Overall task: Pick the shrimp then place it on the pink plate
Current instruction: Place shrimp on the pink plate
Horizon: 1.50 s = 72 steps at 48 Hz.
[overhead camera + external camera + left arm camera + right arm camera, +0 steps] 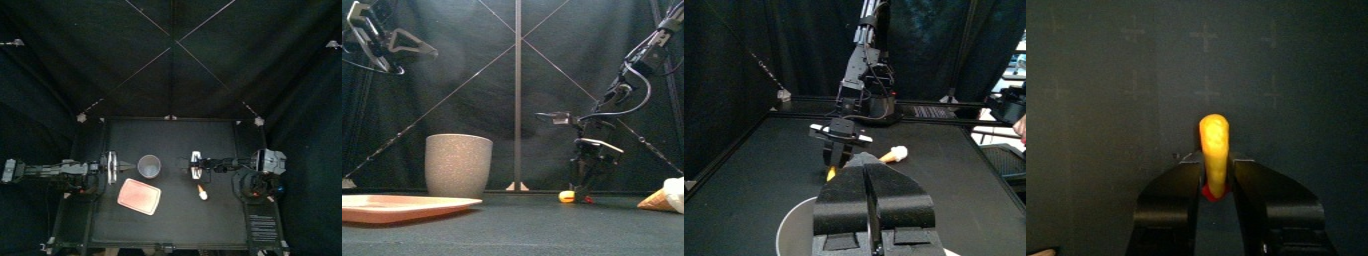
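The shrimp [1215, 145] is a yellow-orange toy with a red tail, lying on the black table right of centre [201, 184]. My right gripper [1213, 187] reaches down to the table and is shut on the middle of the shrimp, with the yellow end sticking out past the jaws. The front view shows the shrimp [567, 197] low at the table beside that gripper [584, 190]. The pink plate [139, 197] lies flat at the front left of centre [402, 207]. My left gripper [871, 195] is shut and holds nothing, raised high at the left [376, 40].
A tall grey speckled cup [150, 165] stands behind the plate [458, 165], between the two grippers. A pale orange-and-white toy food [669, 197] lies near the front right, close to the shrimp [894, 154].
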### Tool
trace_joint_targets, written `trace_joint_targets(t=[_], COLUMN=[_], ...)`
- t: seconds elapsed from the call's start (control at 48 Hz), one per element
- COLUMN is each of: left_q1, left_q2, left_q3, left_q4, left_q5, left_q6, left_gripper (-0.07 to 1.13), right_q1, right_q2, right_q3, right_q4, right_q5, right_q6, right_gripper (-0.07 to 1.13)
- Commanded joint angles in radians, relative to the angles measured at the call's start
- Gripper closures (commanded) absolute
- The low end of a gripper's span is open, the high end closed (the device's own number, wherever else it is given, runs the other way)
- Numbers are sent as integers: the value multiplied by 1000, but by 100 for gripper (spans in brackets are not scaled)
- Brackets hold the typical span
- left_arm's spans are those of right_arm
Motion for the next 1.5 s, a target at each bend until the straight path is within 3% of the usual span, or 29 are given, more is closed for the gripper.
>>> trace_joint_targets(t=[0.021,0.188,0.729,1.021,1.229,1.5], left_q1=[2,2,5,29,41,44], left_q2=[3,3,3,3,5,3], left_q3=[-14,-14,-14,-9,2,5], left_q4=[2,2,2,0,-3,-3], left_q5=[-11,-11,-11,-11,-11,-11], left_q6=[0,0,0,0,-2,0], left_gripper=[99,99,99,99,99,99], right_q1=[2,34,342,377,373,379], right_q2=[-17,-38,-8,164,290,414], right_q3=[-17,-51,-276,-460,-594,-729], right_q4=[5,5,166,178,262,285], right_q5=[-2,-2,-40,-117,-158,-158], right_q6=[5,15,15,20,26,26], right_gripper=[45,45,45,45,46,45])
